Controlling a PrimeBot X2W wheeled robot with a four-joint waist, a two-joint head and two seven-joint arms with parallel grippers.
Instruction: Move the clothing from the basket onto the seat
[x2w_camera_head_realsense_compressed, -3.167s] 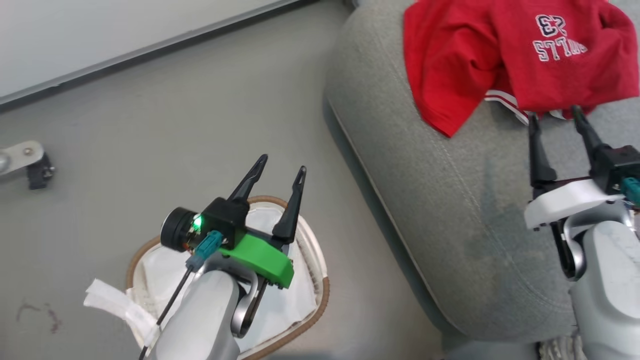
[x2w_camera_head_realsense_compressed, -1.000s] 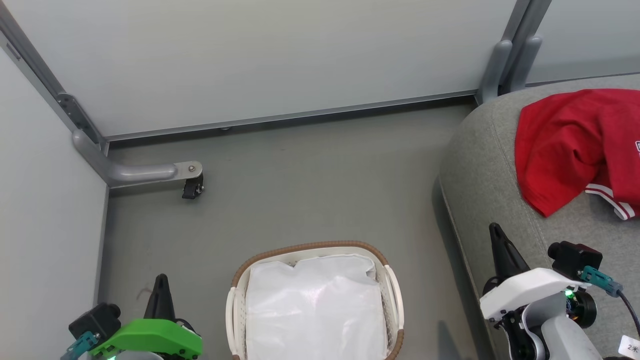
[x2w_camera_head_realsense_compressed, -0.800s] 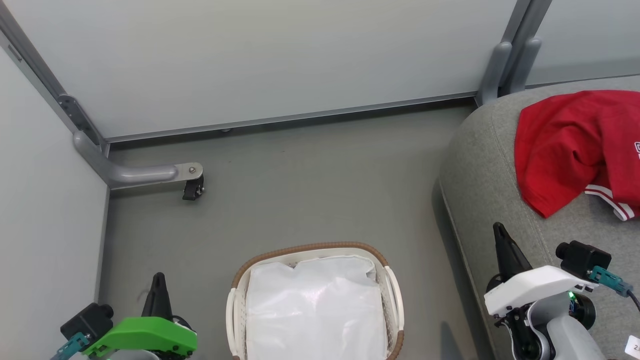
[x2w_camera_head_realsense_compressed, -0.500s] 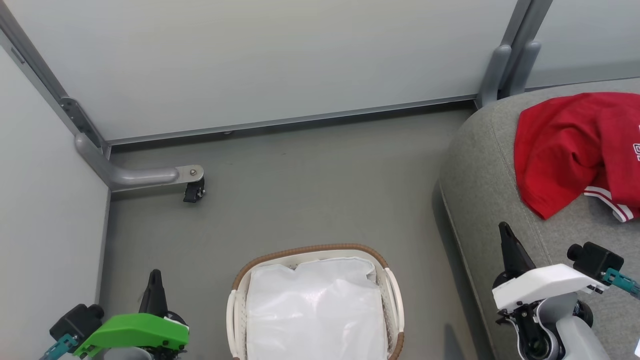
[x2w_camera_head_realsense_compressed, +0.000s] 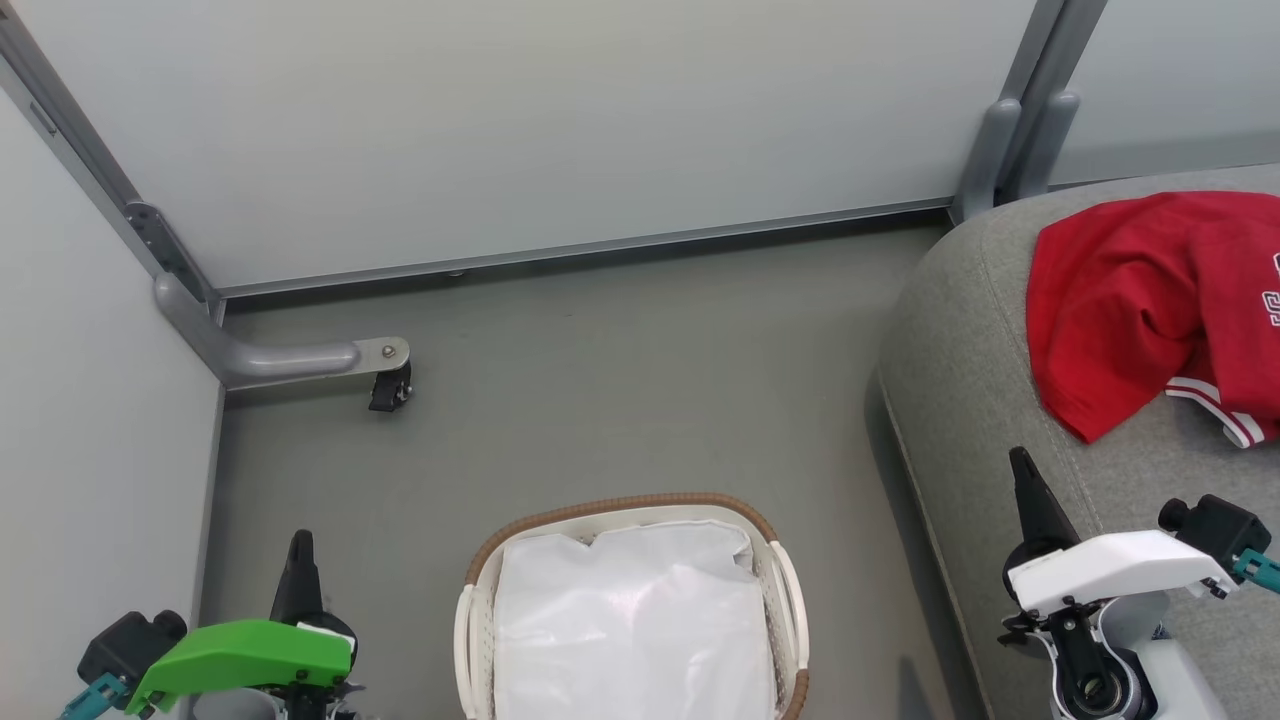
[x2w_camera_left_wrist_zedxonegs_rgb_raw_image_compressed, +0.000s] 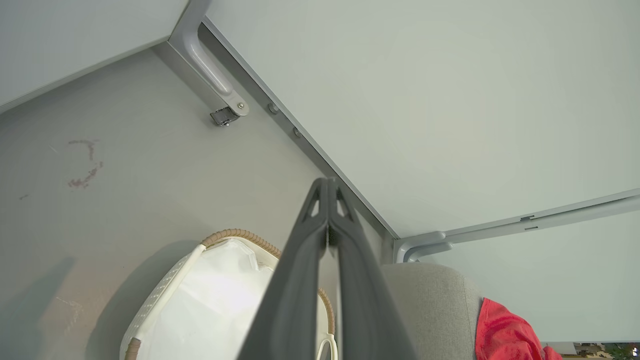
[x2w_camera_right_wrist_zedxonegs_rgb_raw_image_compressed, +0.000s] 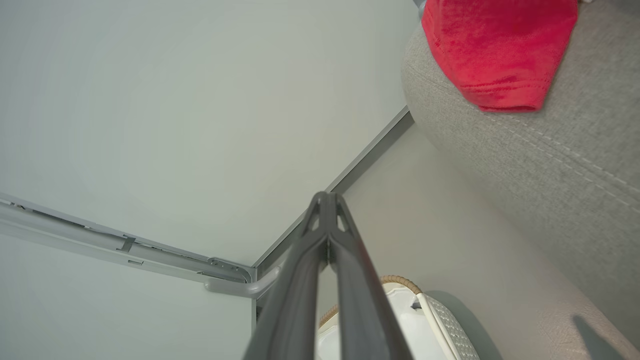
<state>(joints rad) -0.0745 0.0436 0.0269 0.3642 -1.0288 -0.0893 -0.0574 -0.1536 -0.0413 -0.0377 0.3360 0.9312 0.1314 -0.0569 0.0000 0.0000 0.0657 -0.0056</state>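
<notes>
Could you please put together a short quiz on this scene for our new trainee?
1. True or false: the left pincer and the right pincer are both shut.
2. The red clothing lies on: A) a shelf, B) the seat, C) a table.
3. What is the one thing seen inside the basket?

Key:
1. True.
2. B.
3. The white liner sheet.

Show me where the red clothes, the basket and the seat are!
clothing (x2w_camera_head_realsense_compressed: 1120, 300), head view, middle of the red cloth.
basket (x2w_camera_head_realsense_compressed: 620, 502), head view, brown woven rim.
seat (x2w_camera_head_realsense_compressed: 950, 340), head view, bare grey cushion.
</notes>
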